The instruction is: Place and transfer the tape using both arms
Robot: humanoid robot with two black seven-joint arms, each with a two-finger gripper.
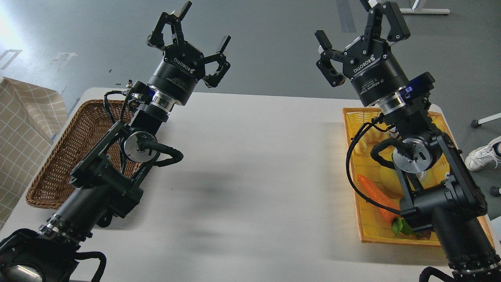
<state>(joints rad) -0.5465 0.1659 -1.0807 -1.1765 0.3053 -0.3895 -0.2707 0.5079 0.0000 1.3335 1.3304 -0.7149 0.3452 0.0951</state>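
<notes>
Nothing looks started. Both black two-finger grippers, left gripper (195,31) and right gripper (352,27), are raised past the far edge of the white table (250,164), fingers spread wide and empty. The tape roll cannot be seen (possibly hidden under the right arm). Left of the table's middle sits a brown wicker basket (74,152); right of it, an orange plastic tray (372,231) holding an orange carrot toy (377,199). Pick-up, handover and placing all remain.

A white table (250,164) carries two baskets. A brown wicker basket (74,156) sits at its left edge. A yellow basket (368,231) sits at its right edge.
</notes>
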